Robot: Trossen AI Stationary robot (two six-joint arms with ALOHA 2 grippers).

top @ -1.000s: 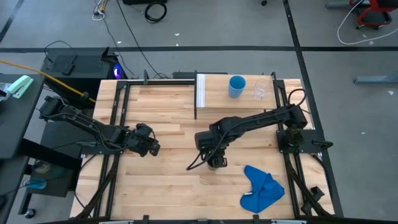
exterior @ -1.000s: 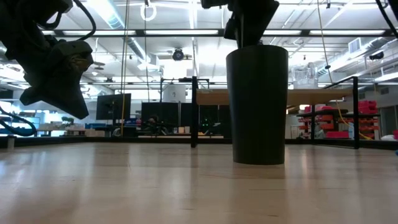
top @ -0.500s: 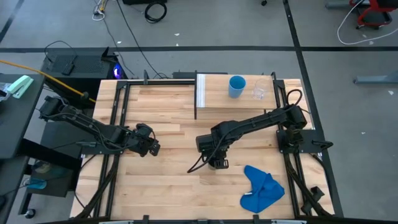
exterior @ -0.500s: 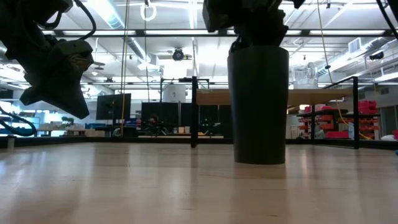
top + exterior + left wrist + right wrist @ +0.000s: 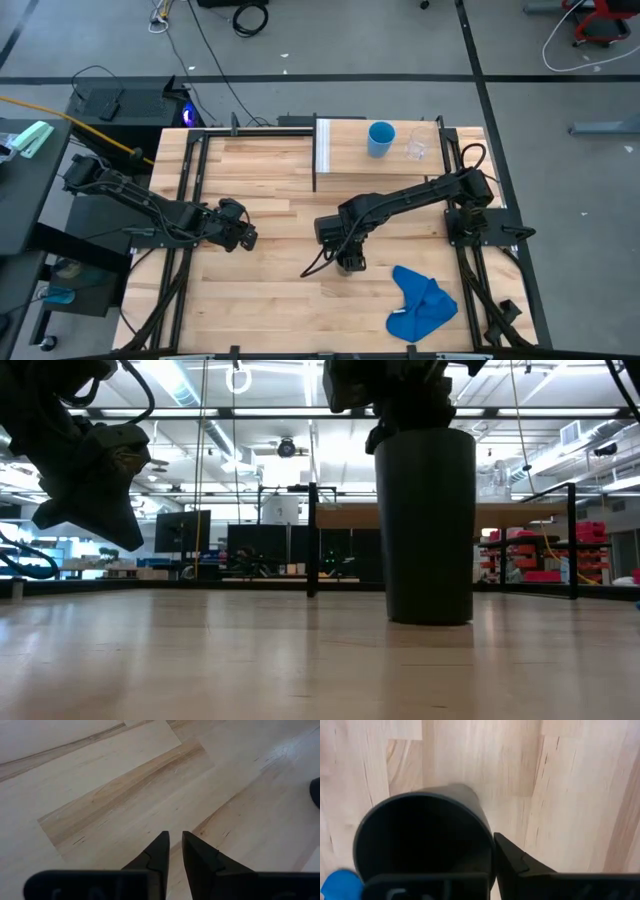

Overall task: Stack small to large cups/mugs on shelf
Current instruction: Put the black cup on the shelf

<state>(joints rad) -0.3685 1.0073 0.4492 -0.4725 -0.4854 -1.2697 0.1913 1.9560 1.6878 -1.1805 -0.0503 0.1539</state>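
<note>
The tall black cup point(image 5: 347, 262) stands upright on its base on the tabletop, near the middle point(image 5: 425, 525). My right gripper point(image 5: 345, 254) is above it at its rim and shut on it point(image 5: 487, 847). The light-blue cup point(image 5: 380, 138) and the small clear cup point(image 5: 418, 146) stand side by side on the shelf point(image 5: 360, 165) at the table's far side. My left gripper point(image 5: 245, 238) waits slightly open above the table's left part point(image 5: 175, 837), touching nothing. My right gripper holds the black cup by its rim point(image 5: 487, 832), coming from above and pointing down. One finger point(image 5: 512, 860) lies on the outside of the wall. The other is hidden inside the dark hollow. The cup is upright with its base point(image 5: 430, 618) on the table.
A crumpled blue cloth point(image 5: 420, 305) lies on the table near its near right corner, close to the black cup. The shelf's white end panel point(image 5: 323, 145) faces the table's left. Bare wood lies between the two arms.
My right gripper has come down onto the black cup's rim. The cup has slid a little toward the table's right edge, staying upright on the table.
</note>
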